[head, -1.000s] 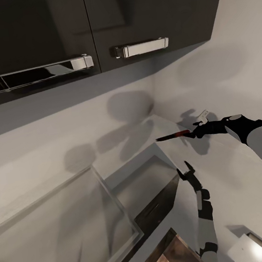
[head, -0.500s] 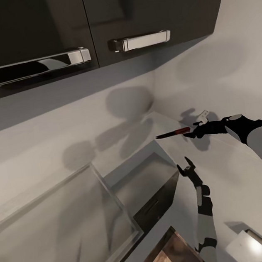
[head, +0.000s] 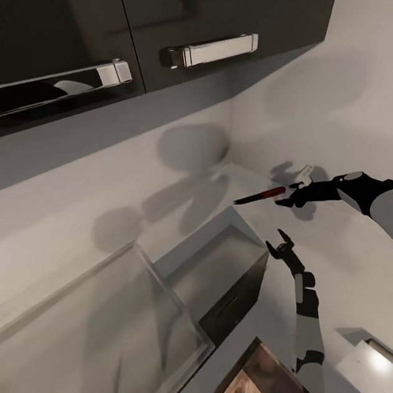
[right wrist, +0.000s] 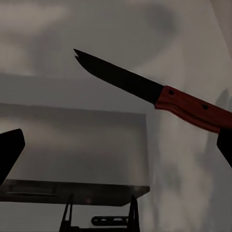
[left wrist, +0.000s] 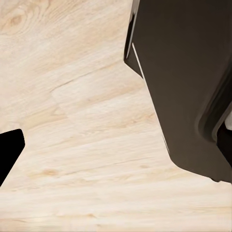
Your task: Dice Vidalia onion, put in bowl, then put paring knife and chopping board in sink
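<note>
My right gripper [head: 293,193] is open and empty near the red handle of the paring knife [head: 259,196], whose dark blade lies on the grey countertop [head: 331,252] by the wall corner. The right wrist view has the knife [right wrist: 145,92] above the grey sink basin [right wrist: 72,145]. The sink [head: 207,270] lies just below the blade. My left gripper [head: 278,242] is open and holds nothing, raised beside the basin. A corner of the dark brown chopping board [head: 250,384] pokes in at the lower edge. A white squarish bowl [head: 373,365] is cut off at the lower right. The onion is out of view.
Dark wall cabinets with chrome handles [head: 212,51] hang close above. Pale walls meet in a corner [head: 233,147] right behind the knife. In the left wrist view, a light wood floor [left wrist: 82,121] runs beside a dark cabinet front [left wrist: 188,82].
The whole head picture has shifted a little, so the camera moved. Both arms keep nearly the same pose, with the knife still lying on the countertop.
</note>
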